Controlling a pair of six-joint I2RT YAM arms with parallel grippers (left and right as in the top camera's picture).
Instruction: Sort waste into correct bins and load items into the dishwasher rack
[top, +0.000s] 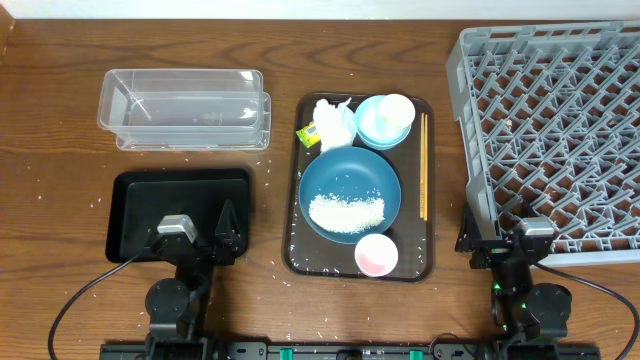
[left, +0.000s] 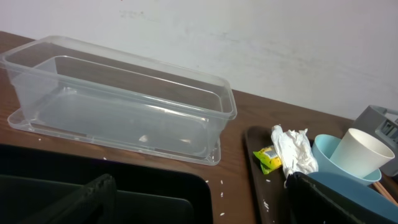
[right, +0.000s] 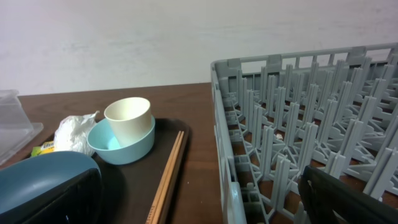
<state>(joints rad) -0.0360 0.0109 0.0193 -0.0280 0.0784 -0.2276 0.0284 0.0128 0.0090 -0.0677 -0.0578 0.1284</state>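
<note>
On the brown serving tray (top: 296, 200) a dark-blue dish (top: 350, 180) holds loose rice (top: 347, 211). Behind it lie crumpled tissue (top: 335, 122) and a yellow-green wrapper (top: 309, 134). A white cup (top: 396, 113) rests in the light-blue bowl (top: 370, 125). A pink cup (top: 376, 255) stands at the front and chopsticks (top: 423, 165) lie along the right rim. My left gripper (top: 195, 222) hangs open over the black tray (top: 135, 200), holding nothing. My right gripper (top: 505, 238) is open and straddles the front-left corner of the grey rack (top: 560, 130).
The clear tub (top: 185, 108) stands behind the black tray. Stray rice grains (left: 221, 190) dot the wood between the black tray and the serving tray. The rack fills the right side, with its wall (right: 227, 155) close in front of my right fingers.
</note>
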